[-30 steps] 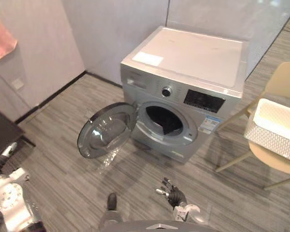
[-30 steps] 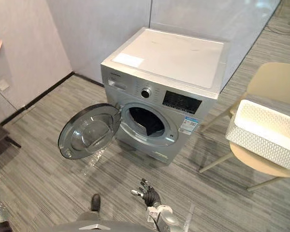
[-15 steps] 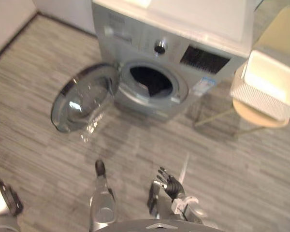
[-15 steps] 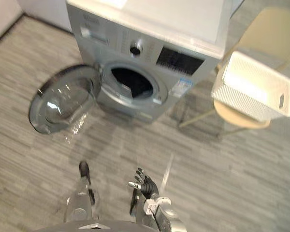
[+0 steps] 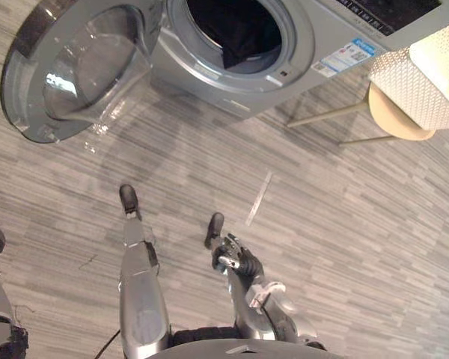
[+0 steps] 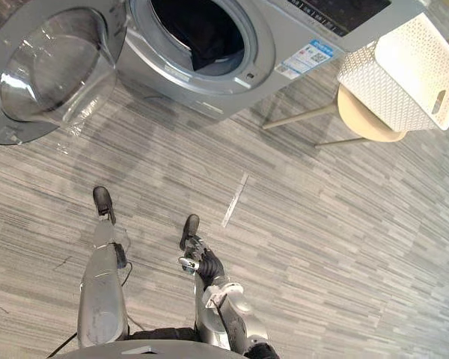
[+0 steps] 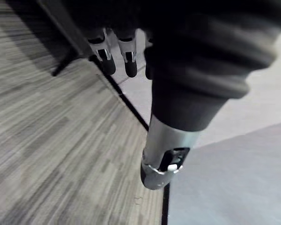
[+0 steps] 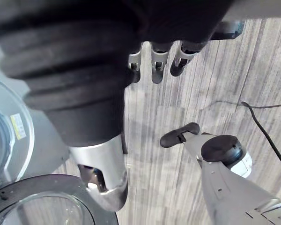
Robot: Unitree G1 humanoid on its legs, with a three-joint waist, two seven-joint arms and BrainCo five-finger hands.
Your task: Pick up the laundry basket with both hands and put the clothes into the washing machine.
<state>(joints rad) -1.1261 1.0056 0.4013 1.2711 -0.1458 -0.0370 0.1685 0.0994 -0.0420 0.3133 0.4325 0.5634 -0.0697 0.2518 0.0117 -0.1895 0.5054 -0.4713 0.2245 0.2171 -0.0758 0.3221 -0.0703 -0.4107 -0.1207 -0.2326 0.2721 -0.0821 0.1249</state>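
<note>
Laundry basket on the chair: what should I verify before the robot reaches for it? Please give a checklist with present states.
1. Laundry basket rests on the chair: ok.
2. Clothes inside it: no, it looks empty.
3. Left robot hand open and empty: ok.
4. Right robot hand open and empty: ok.
5. Robot hands near the basket: not ok, it is far off to the right.
6. Washing machine door open: ok; a dark cloth lies in the drum.

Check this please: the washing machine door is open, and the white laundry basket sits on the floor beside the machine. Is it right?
No. The washing machine door is open, but the white laundry basket sits on the beige chair beside the machine, not on the floor; the right eye view shows it.
</note>
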